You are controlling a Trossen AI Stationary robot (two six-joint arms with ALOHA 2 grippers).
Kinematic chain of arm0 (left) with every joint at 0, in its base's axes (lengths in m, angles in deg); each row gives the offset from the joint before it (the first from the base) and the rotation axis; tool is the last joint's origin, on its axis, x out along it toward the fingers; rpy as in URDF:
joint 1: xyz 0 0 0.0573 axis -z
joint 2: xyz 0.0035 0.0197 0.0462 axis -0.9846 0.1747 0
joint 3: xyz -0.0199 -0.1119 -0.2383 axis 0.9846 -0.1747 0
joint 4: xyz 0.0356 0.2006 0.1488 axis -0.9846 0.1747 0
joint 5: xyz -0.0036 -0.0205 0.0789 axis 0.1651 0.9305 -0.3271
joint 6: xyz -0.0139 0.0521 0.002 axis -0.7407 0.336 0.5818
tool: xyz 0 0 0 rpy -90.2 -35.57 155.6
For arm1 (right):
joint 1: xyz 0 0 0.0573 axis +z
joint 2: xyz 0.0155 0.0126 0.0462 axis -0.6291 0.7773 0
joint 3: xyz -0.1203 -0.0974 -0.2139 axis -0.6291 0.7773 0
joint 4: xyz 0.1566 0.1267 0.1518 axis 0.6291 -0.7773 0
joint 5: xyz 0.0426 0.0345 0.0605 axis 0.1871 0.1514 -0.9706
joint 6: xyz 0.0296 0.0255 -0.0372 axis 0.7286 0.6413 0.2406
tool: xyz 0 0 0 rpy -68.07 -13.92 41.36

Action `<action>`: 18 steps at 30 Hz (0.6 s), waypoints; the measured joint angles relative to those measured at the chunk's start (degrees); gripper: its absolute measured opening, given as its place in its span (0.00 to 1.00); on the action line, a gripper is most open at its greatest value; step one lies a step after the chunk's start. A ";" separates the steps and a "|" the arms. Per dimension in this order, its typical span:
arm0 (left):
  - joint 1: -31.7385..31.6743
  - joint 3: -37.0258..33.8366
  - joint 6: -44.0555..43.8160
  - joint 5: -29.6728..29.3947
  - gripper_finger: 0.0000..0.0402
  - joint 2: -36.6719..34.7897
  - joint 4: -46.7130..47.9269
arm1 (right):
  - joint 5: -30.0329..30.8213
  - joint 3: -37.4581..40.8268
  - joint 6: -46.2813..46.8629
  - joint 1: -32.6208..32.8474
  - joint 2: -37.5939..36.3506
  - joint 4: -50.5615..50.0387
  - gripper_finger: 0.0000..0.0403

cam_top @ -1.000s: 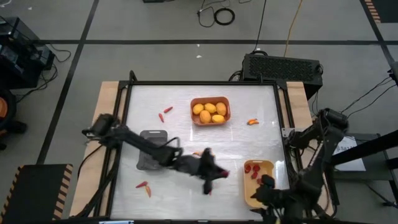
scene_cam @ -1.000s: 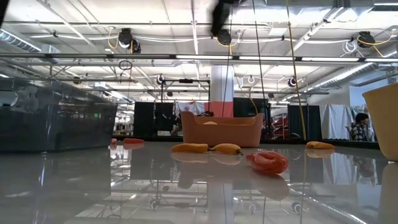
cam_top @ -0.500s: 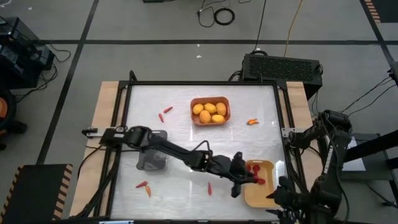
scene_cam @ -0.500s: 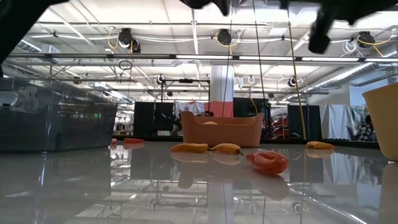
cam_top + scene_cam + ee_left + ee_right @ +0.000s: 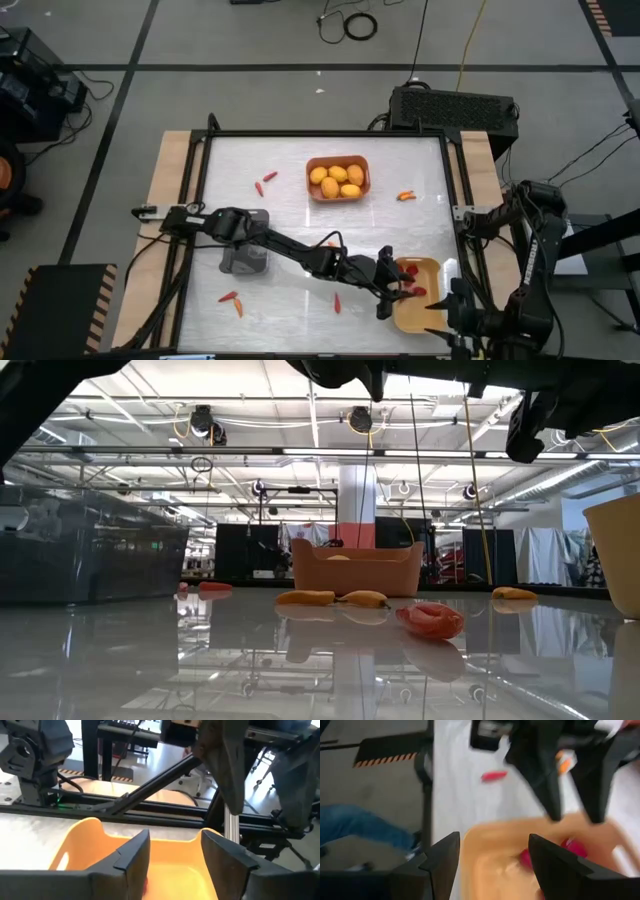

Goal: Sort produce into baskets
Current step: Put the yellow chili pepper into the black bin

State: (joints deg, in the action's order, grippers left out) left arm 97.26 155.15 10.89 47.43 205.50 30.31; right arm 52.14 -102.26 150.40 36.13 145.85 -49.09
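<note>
While the left arm stretches across the table [image 5: 300, 200] toward 4 o'clock, its left claw [image 5: 386, 291] hangs over the near-left rim of the yellow basket [image 5: 415, 310]. The claw's fingers are spread apart, with nothing seen between them in the left wrist view. The right arm sits off the table edge at 4–5 o'clock. Its right claw [image 5: 447, 316] is at the yellow basket's right rim, fingers spread, holding nothing.

The dark grey basket [image 5: 246, 255] sits at 8 o'clock, partly covered by the left arm's links. The orange basket [image 5: 338, 177] sits at 12–1 o'clock and holds five yellow-orange fruits [image 5: 337, 180]. Red berries [image 5: 411, 271] lie in the far part of the yellow basket, right next to the left claw.

Loose chili pieces on the table:
- One red [image 5: 337, 302] at 6 o'clock, just left of the left claw.
- A red/orange pair [image 5: 233, 300] at 7 o'clock.
- Two red [image 5: 265, 182] at 10–11 o'clock.
- One orange [image 5: 405, 196] at 2 o'clock, right of the orange basket.

A black box [image 5: 452, 108] stands on the floor beyond the table's far right corner.
</note>
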 joint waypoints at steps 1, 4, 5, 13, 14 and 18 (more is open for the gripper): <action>0.00 0.00 0.05 0.39 0.47 -0.27 1.11 | 1.31 0.00 0.09 -0.02 0.59 -0.61 0.56; -0.13 0.00 0.06 1.51 0.48 -2.44 7.87 | 2.82 0.00 0.29 -0.73 2.39 -1.52 0.56; -0.27 0.00 0.16 1.57 0.48 -3.54 10.66 | 2.85 0.00 0.34 -1.01 2.97 -1.54 0.56; -2.05 0.07 -0.12 1.03 0.48 -12.96 39.28 | 5.76 0.00 3.95 -3.16 8.50 1.19 0.56; -2.05 0.07 -0.12 0.98 0.48 -13.73 41.47 | 5.70 0.00 4.18 -3.29 9.13 1.84 0.56; -1.45 0.07 -0.13 -2.34 0.48 -16.50 52.63 | 5.86 0.00 4.03 -3.89 11.44 3.96 0.56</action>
State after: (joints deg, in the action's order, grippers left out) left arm 95.81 155.22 10.75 45.09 189.00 82.95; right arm 58.00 -102.26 154.44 32.24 157.29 -45.13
